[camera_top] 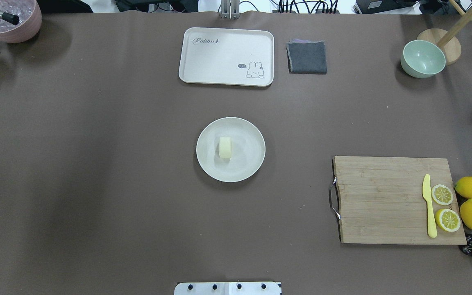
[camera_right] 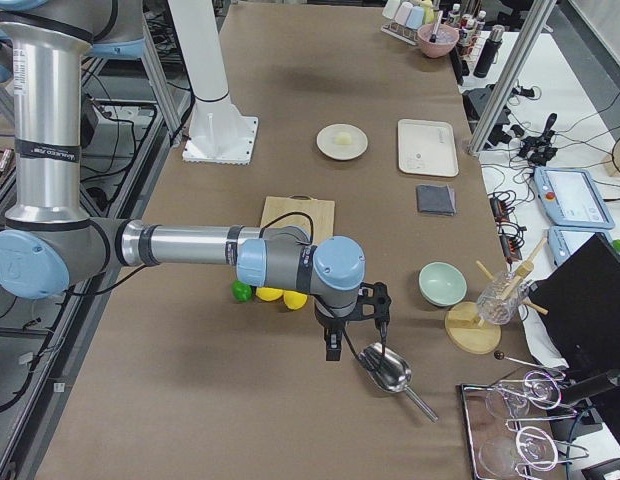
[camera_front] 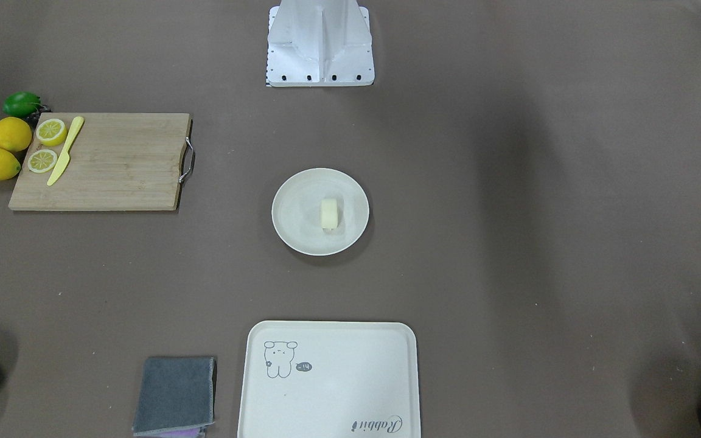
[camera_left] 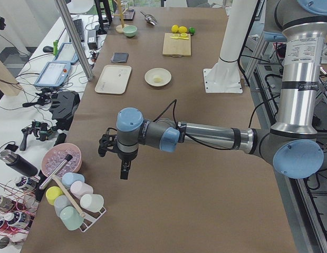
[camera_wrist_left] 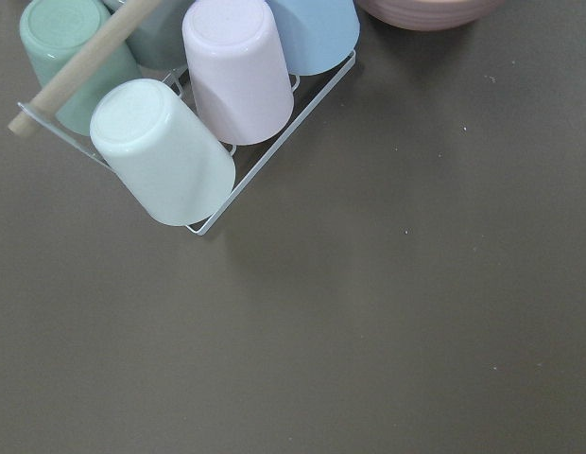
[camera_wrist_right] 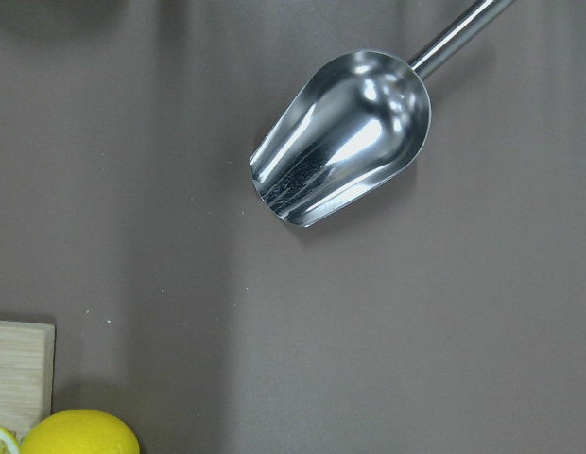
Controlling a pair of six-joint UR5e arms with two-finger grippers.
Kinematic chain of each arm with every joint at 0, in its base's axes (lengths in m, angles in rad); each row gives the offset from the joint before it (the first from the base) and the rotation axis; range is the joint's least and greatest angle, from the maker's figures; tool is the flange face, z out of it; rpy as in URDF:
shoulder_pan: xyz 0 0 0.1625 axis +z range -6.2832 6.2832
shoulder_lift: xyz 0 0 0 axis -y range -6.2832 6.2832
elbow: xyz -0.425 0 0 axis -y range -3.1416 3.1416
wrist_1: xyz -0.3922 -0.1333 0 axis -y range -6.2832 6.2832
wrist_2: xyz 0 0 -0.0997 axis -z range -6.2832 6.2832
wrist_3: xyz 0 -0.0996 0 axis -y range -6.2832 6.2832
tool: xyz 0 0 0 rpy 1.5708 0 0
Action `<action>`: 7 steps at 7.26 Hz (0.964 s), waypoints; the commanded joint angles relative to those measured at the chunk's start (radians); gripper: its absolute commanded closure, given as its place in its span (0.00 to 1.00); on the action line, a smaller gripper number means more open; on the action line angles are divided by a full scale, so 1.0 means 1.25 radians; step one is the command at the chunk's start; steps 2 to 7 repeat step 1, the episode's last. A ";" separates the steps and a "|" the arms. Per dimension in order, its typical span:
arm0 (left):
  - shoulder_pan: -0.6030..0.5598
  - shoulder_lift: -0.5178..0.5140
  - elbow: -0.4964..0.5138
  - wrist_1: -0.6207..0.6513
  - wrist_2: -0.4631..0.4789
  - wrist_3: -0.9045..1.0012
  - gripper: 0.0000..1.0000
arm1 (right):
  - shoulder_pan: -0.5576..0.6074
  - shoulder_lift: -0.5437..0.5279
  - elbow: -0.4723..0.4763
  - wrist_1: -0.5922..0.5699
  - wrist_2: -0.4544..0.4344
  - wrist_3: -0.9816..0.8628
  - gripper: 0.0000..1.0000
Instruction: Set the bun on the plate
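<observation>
The pale cream bun [camera_top: 225, 147] lies on the round off-white plate [camera_top: 249, 150] at the table's middle, a little left of the plate's centre in the overhead view. The front-facing view shows the same bun [camera_front: 329, 213] on the plate [camera_front: 296, 210]. Neither arm is near it. My left gripper [camera_left: 124, 169] hangs over the table's left end by a cup rack, far from the plate [camera_left: 152, 75]. My right gripper [camera_right: 333, 346] hangs over the right end beside a metal scoop. Both appear only in side views, so I cannot tell whether they are open or shut.
A cream tray [camera_top: 219, 57] and grey cloth [camera_top: 307, 57] sit beyond the plate. A cutting board [camera_top: 383, 196] with lemon halves, a yellow knife and whole lemons lies right. A green bowl [camera_top: 422, 58], pink bowl [camera_top: 10, 20], cups [camera_wrist_left: 161, 151] and scoop [camera_wrist_right: 345, 132] mark the ends.
</observation>
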 commanded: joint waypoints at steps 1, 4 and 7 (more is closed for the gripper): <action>0.000 -0.001 0.000 0.000 0.001 0.000 0.02 | 0.000 0.001 0.000 0.000 0.000 -0.001 0.00; 0.000 -0.001 0.000 0.000 0.001 0.000 0.02 | 0.000 0.001 0.000 0.000 0.000 -0.001 0.00; 0.000 -0.001 0.000 0.000 0.001 0.000 0.02 | 0.000 0.001 0.000 0.000 0.000 -0.001 0.00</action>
